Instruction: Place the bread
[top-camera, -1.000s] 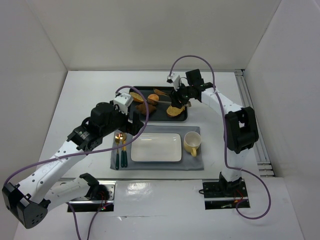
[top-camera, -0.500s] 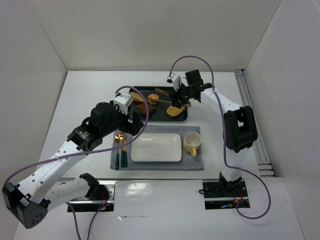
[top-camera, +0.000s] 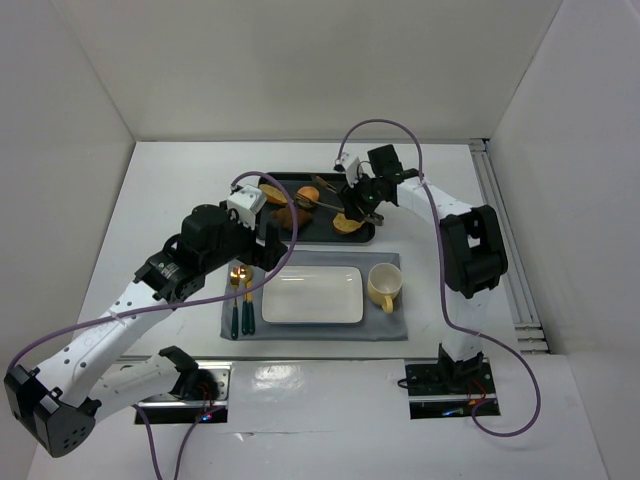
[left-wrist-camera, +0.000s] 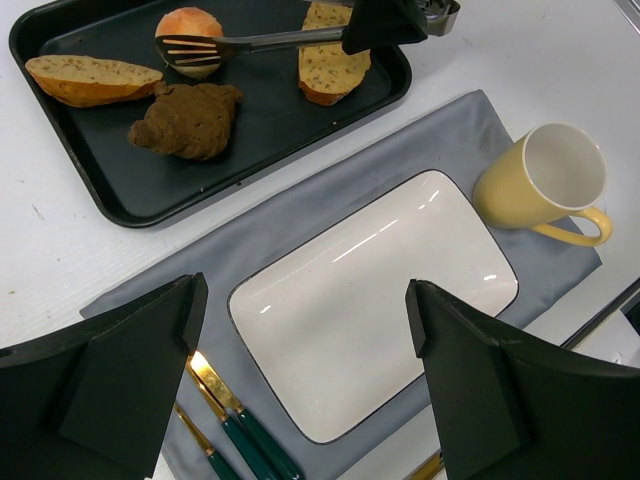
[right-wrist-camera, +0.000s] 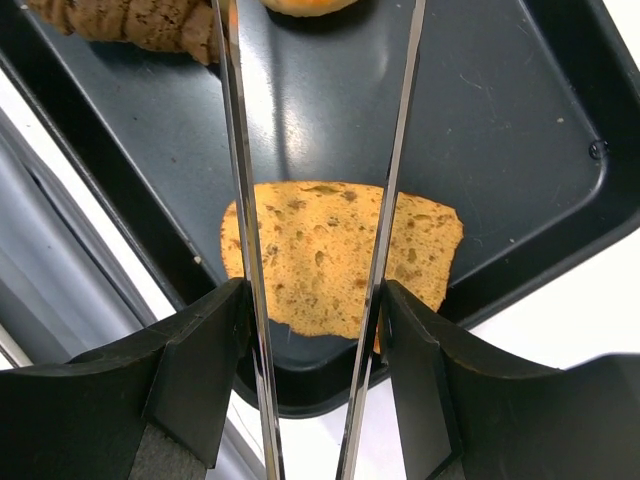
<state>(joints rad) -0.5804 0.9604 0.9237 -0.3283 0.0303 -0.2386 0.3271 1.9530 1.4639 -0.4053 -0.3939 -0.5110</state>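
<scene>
Left wrist view: right end effector (left-wrist-camera: 386, 22), pinching tongs (left-wrist-camera: 270, 42), is poising them at the bun (left-wrist-camera: 190, 25); squeezing seems next.

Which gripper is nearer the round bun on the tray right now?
Right. The right gripper sits over the tray, holding tongs whose tips reach the bun. The left gripper hovers off the tray, above the white plate.

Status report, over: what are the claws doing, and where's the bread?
Left gripper open by plate. Right gripper part open on tongs, tips at bun. Bun on tray. Nothing in the way.
</scene>
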